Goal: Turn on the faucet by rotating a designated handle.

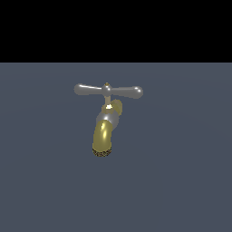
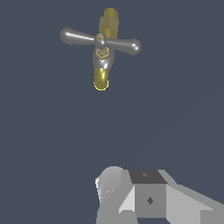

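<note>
A flat, matte slate-blue ground surface (image 1: pixel 181 181) fills the lower part of the exterior view and spreads across the whole wrist view (image 2: pixel 175 109). Above it, in the exterior view, runs a plain black band of background (image 1: pixel 116 29).
</note>
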`<action>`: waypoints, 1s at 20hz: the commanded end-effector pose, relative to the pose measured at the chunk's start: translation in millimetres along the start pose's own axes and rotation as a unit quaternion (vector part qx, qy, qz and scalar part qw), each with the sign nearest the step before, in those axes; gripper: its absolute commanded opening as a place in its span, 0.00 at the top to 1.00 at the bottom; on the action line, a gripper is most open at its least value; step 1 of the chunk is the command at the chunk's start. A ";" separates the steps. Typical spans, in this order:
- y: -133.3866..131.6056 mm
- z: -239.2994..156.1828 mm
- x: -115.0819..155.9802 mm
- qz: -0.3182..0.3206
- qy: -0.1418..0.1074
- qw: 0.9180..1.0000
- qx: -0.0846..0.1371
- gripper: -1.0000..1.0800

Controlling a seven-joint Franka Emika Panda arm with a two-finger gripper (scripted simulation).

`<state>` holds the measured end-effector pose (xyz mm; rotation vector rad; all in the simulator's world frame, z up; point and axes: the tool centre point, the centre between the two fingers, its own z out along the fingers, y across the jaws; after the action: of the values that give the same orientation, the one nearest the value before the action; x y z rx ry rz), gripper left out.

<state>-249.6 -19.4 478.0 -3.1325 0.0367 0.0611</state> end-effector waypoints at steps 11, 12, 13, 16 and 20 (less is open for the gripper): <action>6.7 12.0 5.0 -0.031 0.000 1.000 -0.001 1.00; 8.0 14.5 6.1 -0.037 0.001 0.999 -0.001 1.00; 9.5 17.3 7.3 -0.044 0.001 0.999 -0.001 1.00; 14.7 27.1 11.9 -0.069 0.001 0.998 -0.002 1.00; 22.9 43.6 20.2 -0.111 0.002 0.994 -0.003 1.00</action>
<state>-234.5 -39.2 440.1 -3.1233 -0.2613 0.0547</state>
